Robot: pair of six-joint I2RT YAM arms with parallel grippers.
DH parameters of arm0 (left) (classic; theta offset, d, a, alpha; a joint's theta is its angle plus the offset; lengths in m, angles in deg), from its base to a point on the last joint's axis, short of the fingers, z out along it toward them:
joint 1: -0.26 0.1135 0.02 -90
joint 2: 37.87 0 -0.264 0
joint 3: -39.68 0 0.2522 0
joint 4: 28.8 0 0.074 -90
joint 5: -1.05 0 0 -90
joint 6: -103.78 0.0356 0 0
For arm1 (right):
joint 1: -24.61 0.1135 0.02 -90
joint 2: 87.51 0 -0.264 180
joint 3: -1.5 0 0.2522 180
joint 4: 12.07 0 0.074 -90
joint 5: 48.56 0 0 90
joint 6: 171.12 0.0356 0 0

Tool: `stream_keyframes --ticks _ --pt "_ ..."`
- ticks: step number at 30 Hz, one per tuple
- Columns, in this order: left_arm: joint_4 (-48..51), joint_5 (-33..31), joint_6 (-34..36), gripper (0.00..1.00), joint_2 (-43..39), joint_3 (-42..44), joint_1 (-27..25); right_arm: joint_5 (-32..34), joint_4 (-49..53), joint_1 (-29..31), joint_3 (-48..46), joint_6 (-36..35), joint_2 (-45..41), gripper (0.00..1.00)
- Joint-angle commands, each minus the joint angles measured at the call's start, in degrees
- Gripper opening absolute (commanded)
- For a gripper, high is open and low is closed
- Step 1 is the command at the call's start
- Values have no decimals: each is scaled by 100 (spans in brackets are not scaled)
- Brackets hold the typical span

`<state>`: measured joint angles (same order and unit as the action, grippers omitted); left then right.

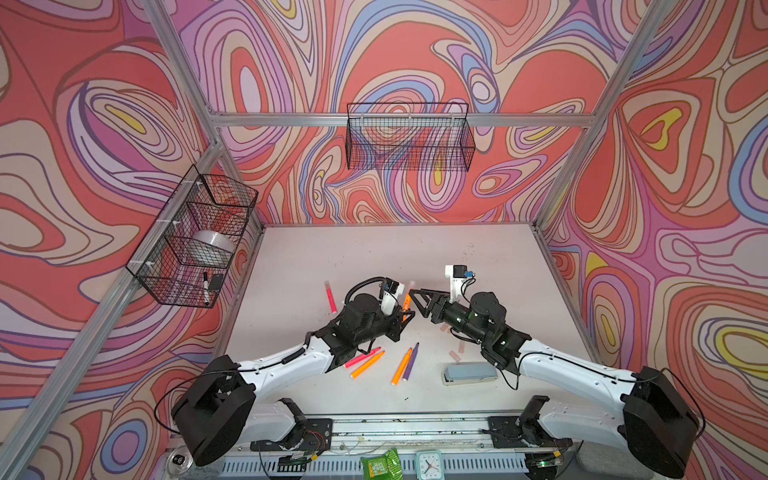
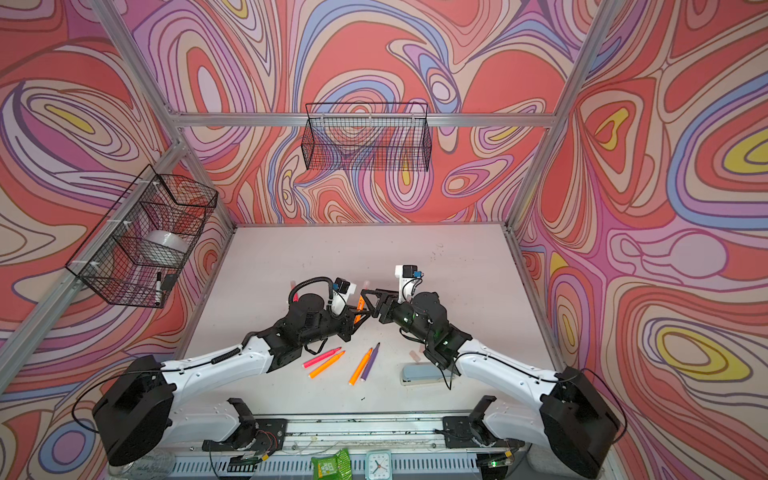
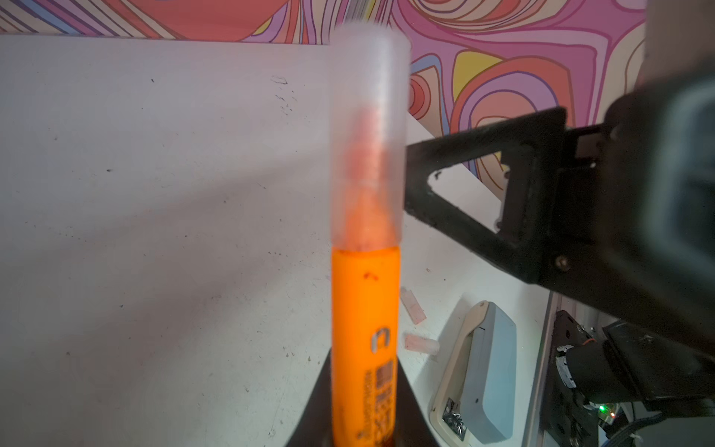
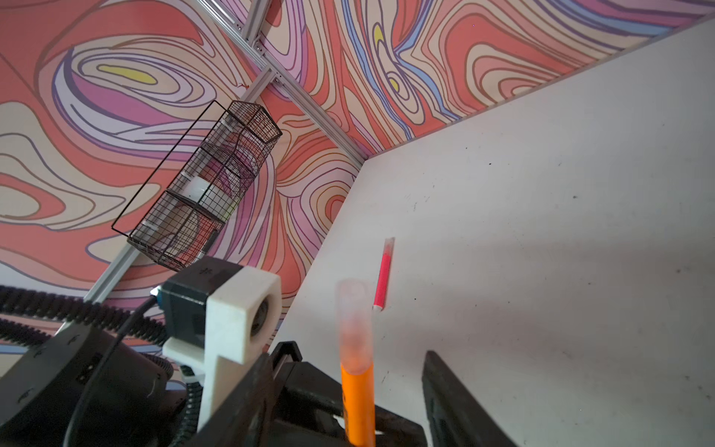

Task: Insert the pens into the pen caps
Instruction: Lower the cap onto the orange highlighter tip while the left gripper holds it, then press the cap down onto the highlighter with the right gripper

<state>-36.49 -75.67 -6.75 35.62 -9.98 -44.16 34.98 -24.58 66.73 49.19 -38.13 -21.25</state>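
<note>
My left gripper (image 1: 405,313) (image 3: 363,410) is shut on an orange pen (image 1: 406,302) (image 3: 365,329) that points up and away. A translucent pen cap (image 3: 367,116) (image 4: 354,317) sits over its tip. My right gripper (image 1: 415,300) (image 4: 358,352) is open, with one finger on each side of the capped pen and clear of it. On the table nearer the front lie a pink pen (image 1: 361,357), two orange pens (image 1: 368,365) (image 1: 401,365) and a purple pen (image 1: 411,361), all uncapped. A capped pink pen (image 1: 330,297) (image 4: 383,274) lies farther back on the left.
Loose caps (image 1: 454,356) (image 3: 413,305) (image 3: 421,344) lie beside the grey-blue stapler (image 1: 469,373) (image 3: 479,371) under the right arm. Wire baskets hang on the left wall (image 1: 195,241) and the back wall (image 1: 409,137). A clock (image 1: 428,465) and a green packet (image 1: 380,465) sit at the front rail.
</note>
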Motion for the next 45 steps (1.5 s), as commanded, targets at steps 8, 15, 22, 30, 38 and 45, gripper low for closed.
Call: stream_keyframes --ticks 8,15,22,30,38,45 --pt "336 -1352 1384 0 -451 -81 -687 202 490 -10 95 -202 -688 61" --pt "381 -1968 1781 0 -387 -141 -1078 198 727 -38 210 -266 -846 58" --pt "425 -2049 1908 0 -314 -204 -1172 274 957 -47 340 -317 -834 50" --pt "459 -2226 2062 0 -148 -296 -1369 285 1238 -90 547 -308 -664 33" --pt "467 -2201 2037 0 -134 -317 -1373 144 1351 -106 713 -308 -427 26" --pt "492 -2275 1943 0 -85 -359 -1375 57 1407 -105 801 -352 -250 20"
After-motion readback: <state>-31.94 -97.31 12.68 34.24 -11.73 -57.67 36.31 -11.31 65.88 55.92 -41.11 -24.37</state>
